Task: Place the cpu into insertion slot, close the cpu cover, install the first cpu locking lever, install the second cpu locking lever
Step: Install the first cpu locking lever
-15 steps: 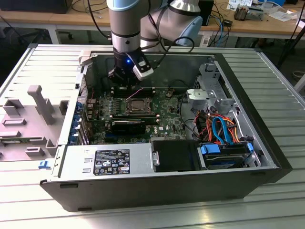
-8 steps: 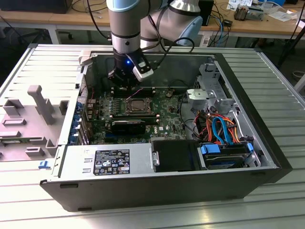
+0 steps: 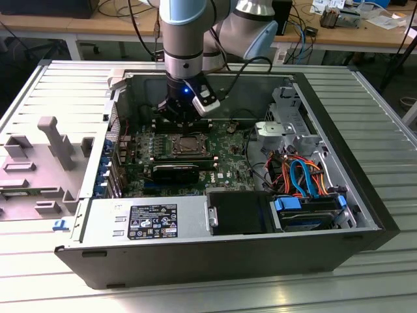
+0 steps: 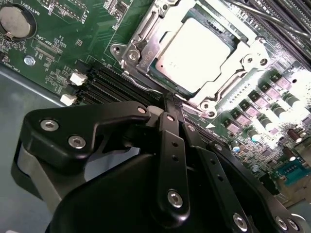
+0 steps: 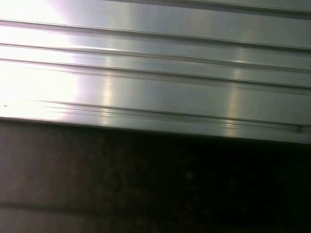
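In the second wrist view the cpu (image 4: 194, 51) lies flat in the insertion slot (image 4: 219, 93), its dull silver top facing up. The cpu cover (image 4: 142, 46) is down around it as a silver frame. My gripper (image 4: 166, 104) is shut, its black fingertips pressed together right at the socket's edge by a corner of the cover. No locking lever is caught between them. In the exterior view the gripper (image 3: 174, 119) hangs inside the open computer case just behind the socket with the cpu (image 3: 189, 144).
A black graphics card (image 3: 176, 171) lies in front of the socket. The power supply (image 3: 150, 220), drive bay (image 3: 306, 214) and orange and blue cables (image 3: 300, 173) fill the case's near side and the exterior view's right. Memory slots (image 4: 104, 85) flank the socket. A grey fixture (image 3: 55, 140) stands outside.
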Controlling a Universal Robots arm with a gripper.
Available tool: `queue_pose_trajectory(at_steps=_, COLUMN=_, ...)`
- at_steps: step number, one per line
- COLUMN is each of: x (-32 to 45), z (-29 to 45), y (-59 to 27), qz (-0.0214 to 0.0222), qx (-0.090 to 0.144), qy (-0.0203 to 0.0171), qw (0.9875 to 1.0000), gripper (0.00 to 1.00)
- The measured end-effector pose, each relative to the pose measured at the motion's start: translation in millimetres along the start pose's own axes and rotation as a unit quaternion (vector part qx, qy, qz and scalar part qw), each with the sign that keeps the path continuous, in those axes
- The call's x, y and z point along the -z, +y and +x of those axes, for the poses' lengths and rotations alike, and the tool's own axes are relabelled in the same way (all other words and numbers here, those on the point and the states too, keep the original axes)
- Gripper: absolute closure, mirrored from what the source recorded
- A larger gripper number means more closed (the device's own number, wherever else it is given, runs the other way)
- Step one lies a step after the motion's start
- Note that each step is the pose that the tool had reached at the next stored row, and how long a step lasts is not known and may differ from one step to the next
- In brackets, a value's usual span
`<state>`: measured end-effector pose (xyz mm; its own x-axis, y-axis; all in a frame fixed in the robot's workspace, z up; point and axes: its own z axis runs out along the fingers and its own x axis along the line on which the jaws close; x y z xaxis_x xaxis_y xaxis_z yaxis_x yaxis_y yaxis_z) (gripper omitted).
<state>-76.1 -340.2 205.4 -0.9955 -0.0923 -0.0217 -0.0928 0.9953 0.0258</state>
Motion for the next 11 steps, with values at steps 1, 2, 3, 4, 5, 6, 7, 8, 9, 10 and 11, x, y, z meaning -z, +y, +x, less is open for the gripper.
queue_pose_trajectory(at_steps=1, x=0.0, z=-0.5, y=0.0, qz=0.0, qx=0.0, qy=0.0, qw=1.0, gripper=0.89)
queue_pose_trajectory(at_steps=2, x=0.0, z=-1.4, y=-0.1, qz=0.0, qx=0.0, qy=0.0, qw=1.0, gripper=0.89)
queue_pose_trajectory(at_steps=3, x=-0.1, z=-2.1, y=-0.2, qz=0.0, qx=0.0, qy=0.0, qw=1.0, gripper=0.89)
queue_pose_trajectory(at_steps=4, x=-0.1, z=-3.4, y=-0.3, qz=0.0, qx=0.0, qy=0.0, qw=1.0, gripper=0.89)
queue_pose_trajectory(at_steps=5, x=-0.2, z=-5.1, y=-0.4, qz=0.0, qx=0.0, qy=0.0, qw=1.0, gripper=0.89)
queue_pose_trajectory(at_steps=6, x=-0.3, z=-6.3, y=-0.6, qz=0.0, qx=0.0, qy=0.0, qw=1.0, gripper=0.89)
queue_pose_trajectory(at_steps=7, x=-0.4, z=-7.7, y=-0.7, qz=0.0, qx=0.0, qy=0.0, qw=1.0, gripper=0.89)
queue_pose_trajectory(at_steps=8, x=-0.5, z=-9.0, y=-0.8, qz=0.0, qx=0.0, qy=0.0001, qw=1.0, gripper=0.89)
queue_pose_trajectory(at_steps=9, x=-0.6, z=-10.2, y=-1.0, qz=-0.0001, qx=0.0, qy=0.0001, qw=1.0, gripper=0.89)
queue_pose_trajectory(at_steps=10, x=-0.7, z=-11.3, y=-1.1, qz=0.0, qx=0.0, qy=0.0001, qw=1.0, gripper=0.89)
queue_pose_trajectory(at_steps=11, x=-0.7, z=-12.3, y=-1.2, qz=0.0, qx=0.0, qy=0.0002, qw=1.0, gripper=0.89)
